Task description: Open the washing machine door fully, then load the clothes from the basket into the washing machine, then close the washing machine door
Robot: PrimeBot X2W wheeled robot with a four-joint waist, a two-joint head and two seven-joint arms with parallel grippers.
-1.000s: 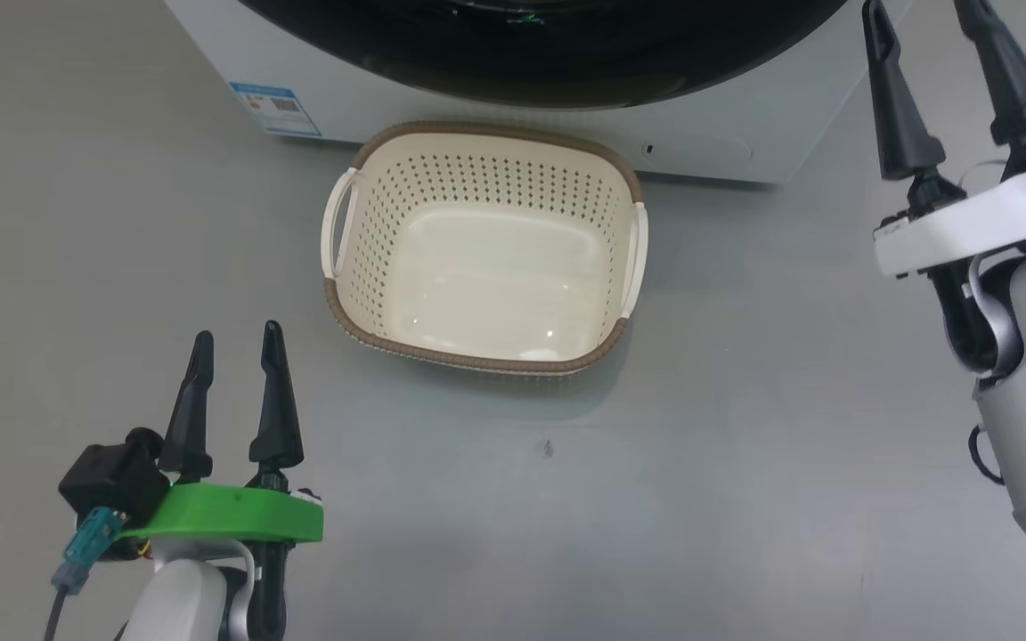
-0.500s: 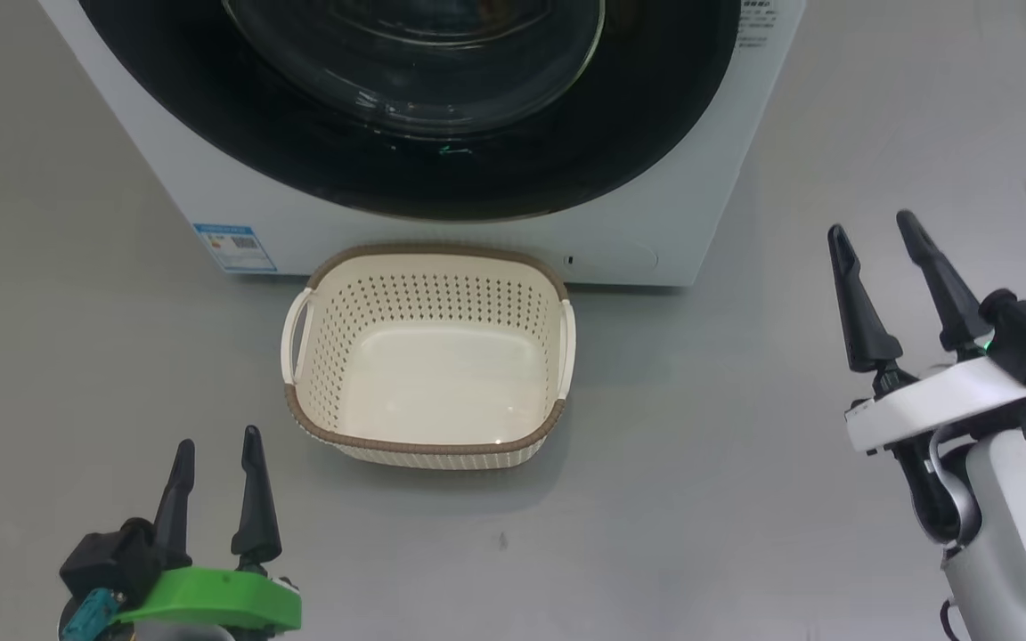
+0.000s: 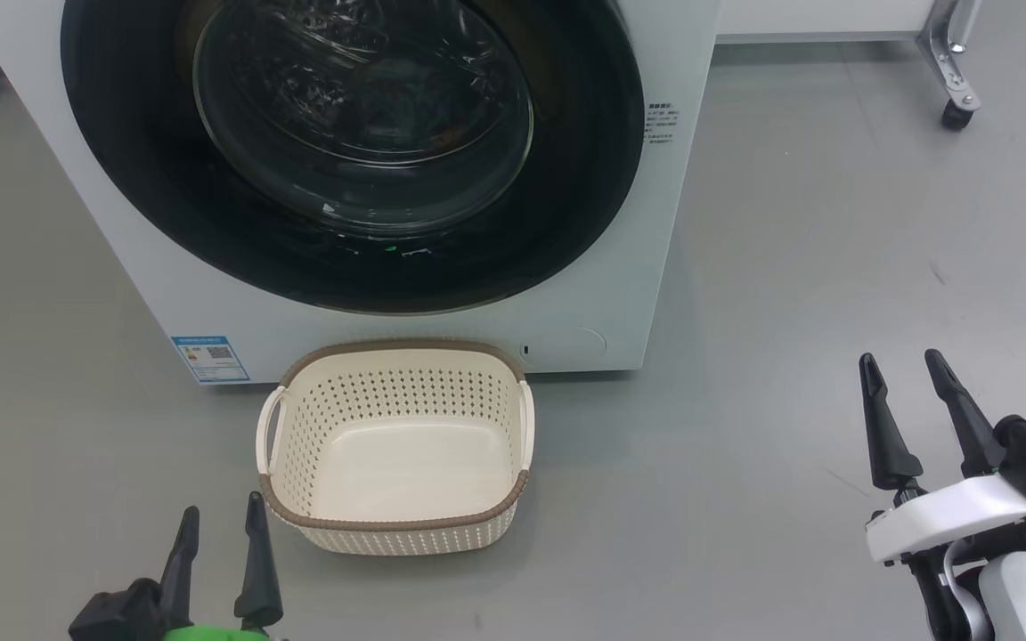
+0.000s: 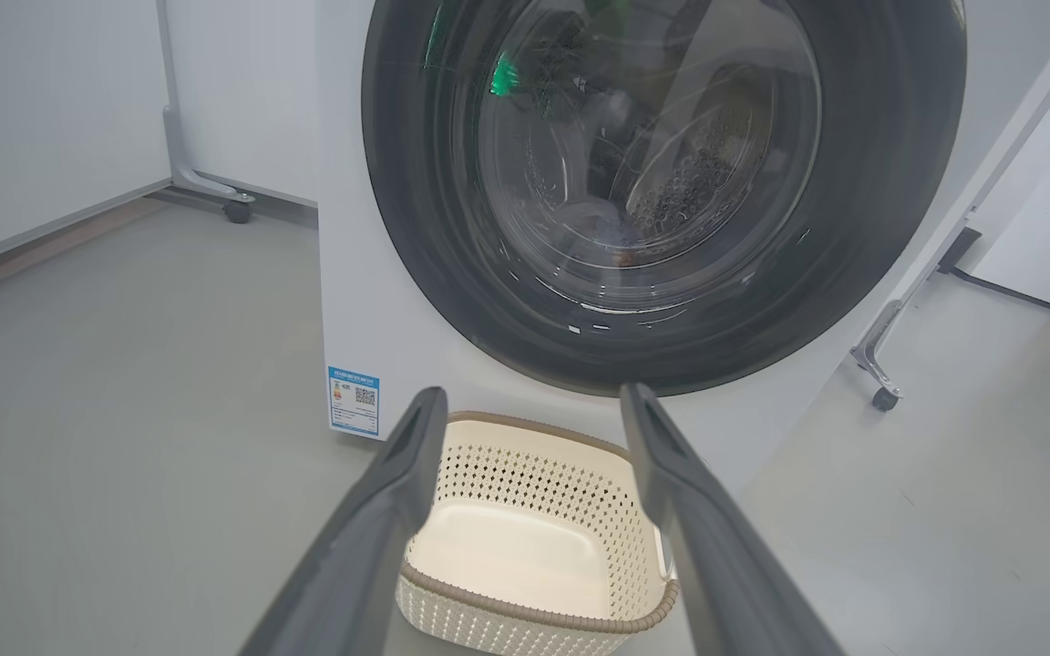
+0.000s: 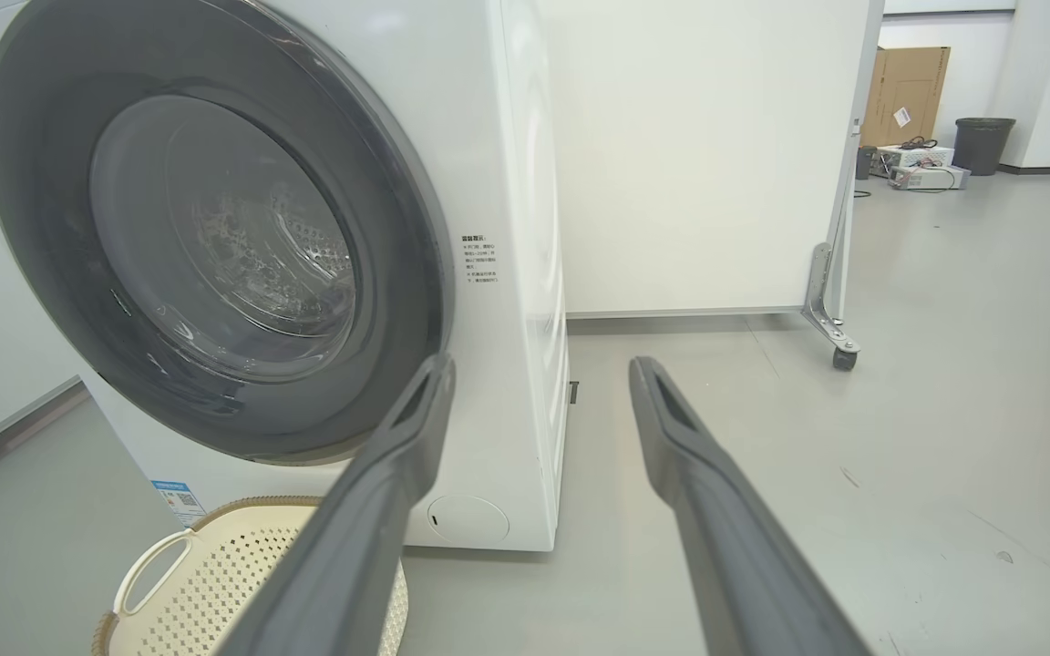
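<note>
Left tool (image 3: 222, 505), right tool (image 3: 899, 356): both spread, empty

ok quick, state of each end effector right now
Left end effector: open, holding nothing.
Right end effector: open, holding nothing.

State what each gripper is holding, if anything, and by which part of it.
Nothing is held. The left gripper and the right gripper are both open, with nothing between their fingers, and both are apart from the empty basket.
</note>
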